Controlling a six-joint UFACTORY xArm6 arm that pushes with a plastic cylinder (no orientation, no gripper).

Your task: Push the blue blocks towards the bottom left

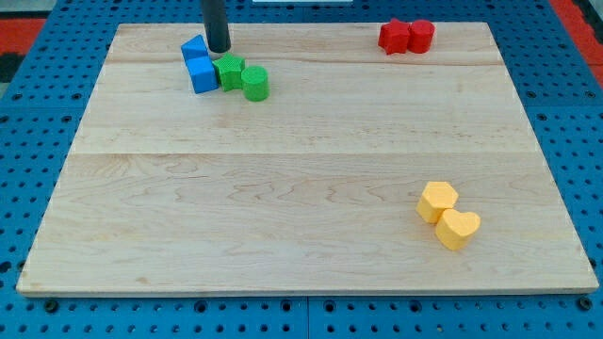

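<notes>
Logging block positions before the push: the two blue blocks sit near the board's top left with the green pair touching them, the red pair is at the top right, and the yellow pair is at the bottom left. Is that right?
One slip: the camera view shows the yellow pair at the bottom right, not the bottom left. The blue blocks do sit top left beside the green pair, the red pair is top right, and my tip rests by the blue ones.

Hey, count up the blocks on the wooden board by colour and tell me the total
Blue blocks: 2
Green blocks: 2
Red blocks: 2
Yellow blocks: 2
Total: 8
My tip sits just right of the upper blue block.
</notes>
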